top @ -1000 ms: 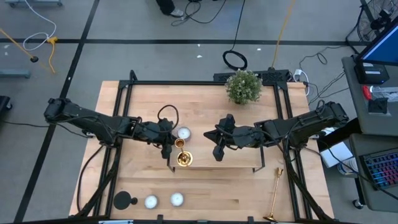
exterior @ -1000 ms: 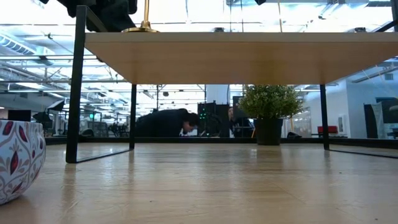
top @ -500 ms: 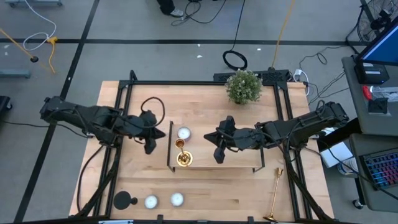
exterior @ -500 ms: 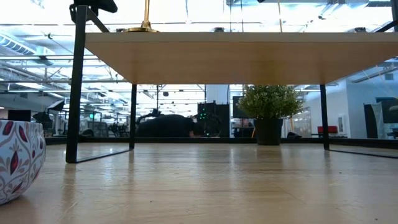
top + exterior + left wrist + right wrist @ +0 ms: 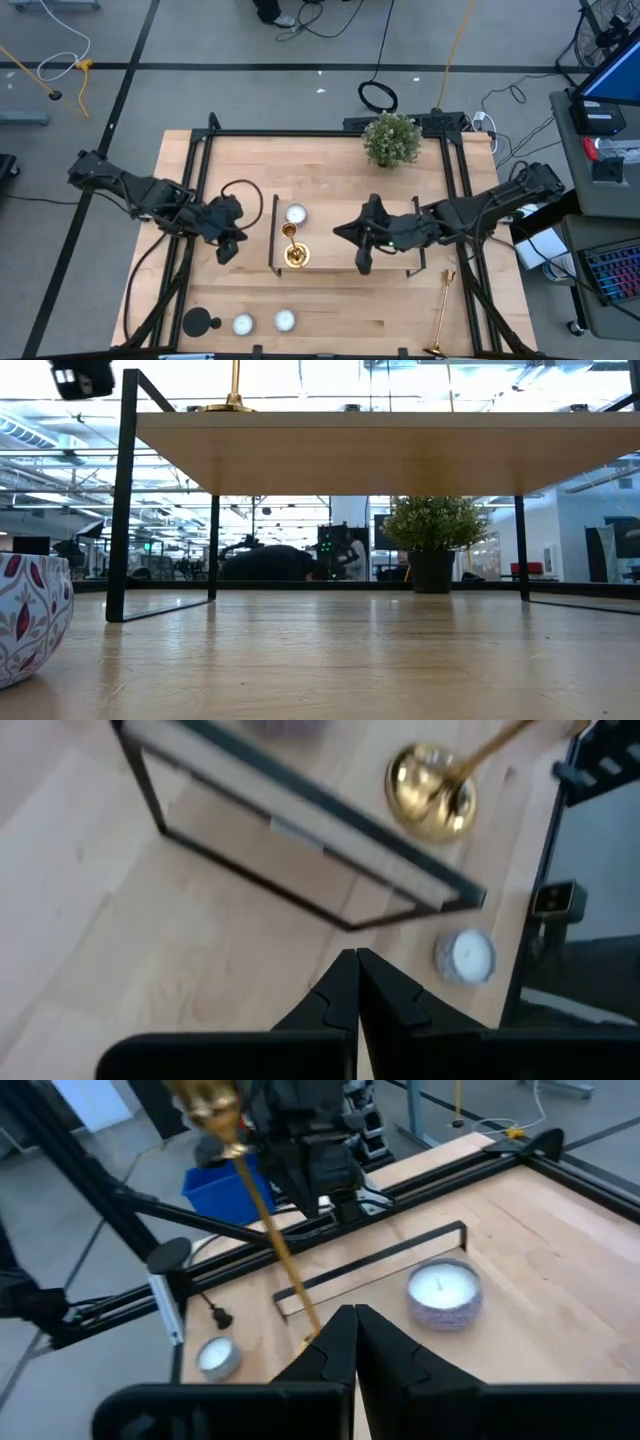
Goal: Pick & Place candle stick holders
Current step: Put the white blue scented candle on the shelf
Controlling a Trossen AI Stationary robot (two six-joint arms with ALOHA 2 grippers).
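Now | left end effector (image 5: pixel 229 250) pinched together, empty, gold candlestick (image 5: pixel 293 247) upright just beside it on stand (image 5: pixel 340 268) | right end effector (image 5: pixel 362 262) together, empty, over stand

The left end effector (image 5: pixel 229 250) is now clear of the gold candlestick (image 5: pixel 294 250) on the wooden stand (image 5: pixel 340 262); a second ago it was right at it, and it now sits well off toward the bench's left edge, fingers pressed together. The right end effector (image 5: pixel 363 263) has shifted slightly toward the bench's front edge.
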